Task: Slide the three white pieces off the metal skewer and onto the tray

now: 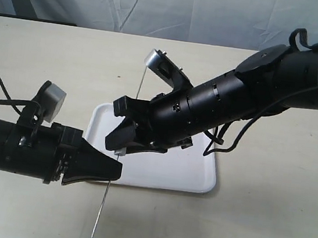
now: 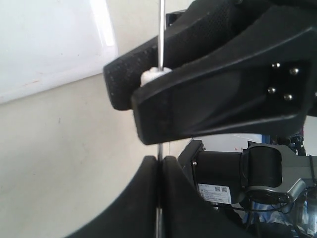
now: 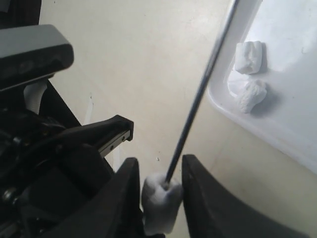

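The metal skewer point(image 1: 141, 87) stands tilted over the near left corner of the tray point(image 1: 192, 179), its tip low at the front. My left gripper point(image 1: 118, 172) is shut on the skewer point(image 2: 159, 148) just below the right gripper's fingers point(image 2: 208, 99). My right gripper point(image 3: 158, 173) is shut on one white piece point(image 3: 160, 202), which is still threaded on the skewer point(image 3: 198, 96). That same white piece point(image 2: 151, 75) shows between the black fingers in the left wrist view. Two other white pieces point(image 3: 248, 56) point(image 3: 251, 94) lie on the tray point(image 3: 292, 114) by its rim.
Both arms cross low over the tray's left half, and the right arm point(image 1: 256, 91) hides much of it. Beige table point(image 1: 273, 228) surrounds the tray. A grey cloth backdrop point(image 1: 174, 6) hangs at the far edge.
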